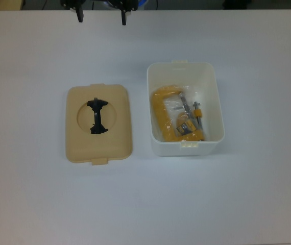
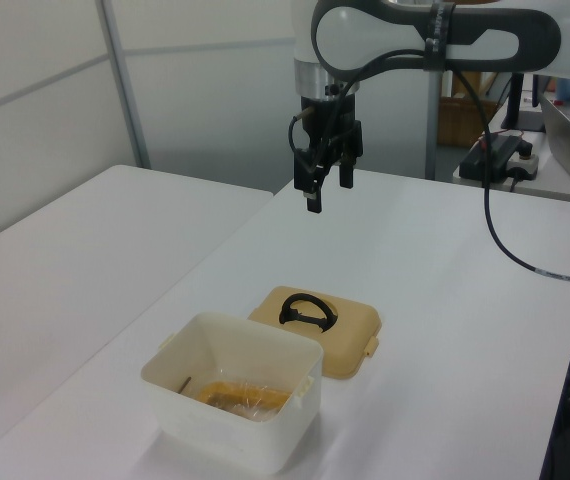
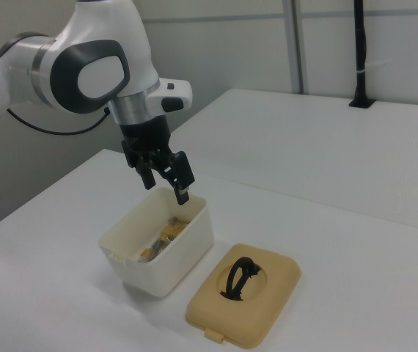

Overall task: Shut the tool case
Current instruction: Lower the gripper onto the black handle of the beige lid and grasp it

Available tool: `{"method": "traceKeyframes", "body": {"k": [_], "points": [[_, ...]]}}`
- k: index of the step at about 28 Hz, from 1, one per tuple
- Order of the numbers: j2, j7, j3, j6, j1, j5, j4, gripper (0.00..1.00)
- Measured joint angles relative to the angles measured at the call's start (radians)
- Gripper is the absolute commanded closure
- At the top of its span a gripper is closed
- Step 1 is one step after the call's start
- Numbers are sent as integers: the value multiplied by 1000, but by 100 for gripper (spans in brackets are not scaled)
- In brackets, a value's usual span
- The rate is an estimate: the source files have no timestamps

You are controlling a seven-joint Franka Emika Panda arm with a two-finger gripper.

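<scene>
White worktop [image 1: 33,204], my end effector [image 1: 101,17] hanging spread and empty. The tub [image 1: 214,102] and lid [image 1: 79,153] sit side by side, well apart from it.

Illumination even and diffuse, from overhead — the white tabletop [image 1: 237,204] reads bright, slightly bluish in the top view. Shadows soft and faint; a pale one lies below the claw [image 3: 166,178]. No hard glare. All views mildly soft.
</scene>
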Motion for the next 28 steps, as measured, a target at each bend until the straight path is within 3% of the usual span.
{"method": "traceKeyframes", "body": {"k": [18,28], "points": [[88,-61,3,1,31,-2,-11,0],[133,-193,-7,161,10,-60,-85,0]]}}
